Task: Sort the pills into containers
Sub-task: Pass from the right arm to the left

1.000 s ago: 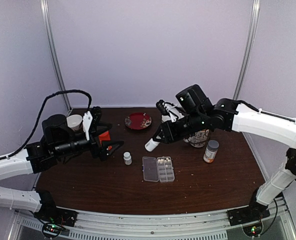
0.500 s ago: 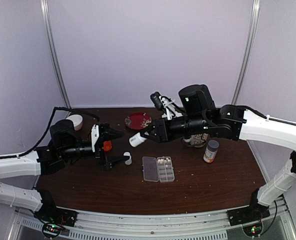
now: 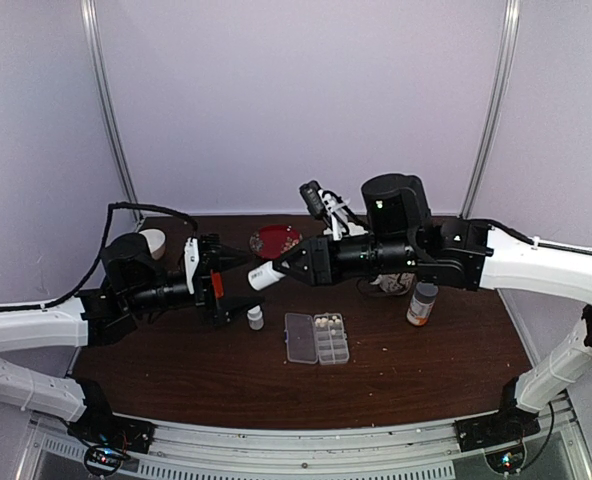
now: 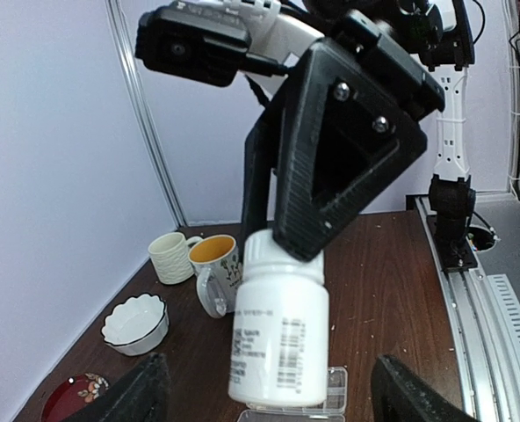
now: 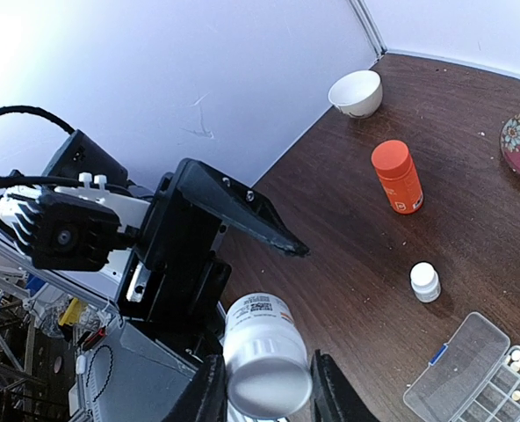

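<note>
Hiding most of the pill box (image 4: 337, 401) from the left wrist, a white bottle (image 3: 263, 277) sits clamped in the right gripper (image 3: 284, 266); the left gripper (image 3: 234, 288) gapes wide. Pills (image 3: 326, 322) sit in cells (image 3: 332, 342) below the right gripper.

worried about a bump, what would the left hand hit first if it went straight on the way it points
The white bottle held in the right hand; it sits dead ahead of the open left hand, though depth is unclear.
</note>
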Action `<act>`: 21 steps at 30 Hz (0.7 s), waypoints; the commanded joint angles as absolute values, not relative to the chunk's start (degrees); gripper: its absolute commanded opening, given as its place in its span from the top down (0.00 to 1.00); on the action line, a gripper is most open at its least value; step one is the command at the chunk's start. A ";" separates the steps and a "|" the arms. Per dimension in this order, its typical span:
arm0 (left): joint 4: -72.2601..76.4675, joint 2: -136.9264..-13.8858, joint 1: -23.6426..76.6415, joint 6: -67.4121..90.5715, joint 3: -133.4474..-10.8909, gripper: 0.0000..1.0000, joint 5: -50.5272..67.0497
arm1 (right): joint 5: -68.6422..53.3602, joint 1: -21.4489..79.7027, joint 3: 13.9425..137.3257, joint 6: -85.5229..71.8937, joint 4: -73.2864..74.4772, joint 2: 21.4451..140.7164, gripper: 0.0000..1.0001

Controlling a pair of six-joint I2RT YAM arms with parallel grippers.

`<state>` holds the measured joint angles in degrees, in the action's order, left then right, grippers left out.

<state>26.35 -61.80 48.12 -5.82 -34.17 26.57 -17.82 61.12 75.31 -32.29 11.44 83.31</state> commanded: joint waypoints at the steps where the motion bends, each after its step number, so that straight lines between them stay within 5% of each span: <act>1: 31.59 -62.29 48.52 -4.28 -35.78 0.20 25.92 | -17.09 61.78 73.86 -34.05 7.62 82.44 0.78; 11: 31.64 -62.71 48.52 -2.64 -36.74 0.23 25.63 | -17.58 61.88 72.33 -34.54 5.72 80.97 0.78; 17: 30.95 -63.05 48.52 -2.09 -37.62 0.39 26.67 | -17.72 61.96 72.07 -34.54 5.76 80.88 0.78; 21: 30.87 -63.40 48.54 -2.02 -37.78 0.35 26.80 | -17.79 61.96 71.87 -34.57 5.33 80.64 0.77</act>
<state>28.67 -62.98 48.23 -2.85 -36.01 25.98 -17.89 61.43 72.66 -34.30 7.81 82.70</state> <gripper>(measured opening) 0.618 0.299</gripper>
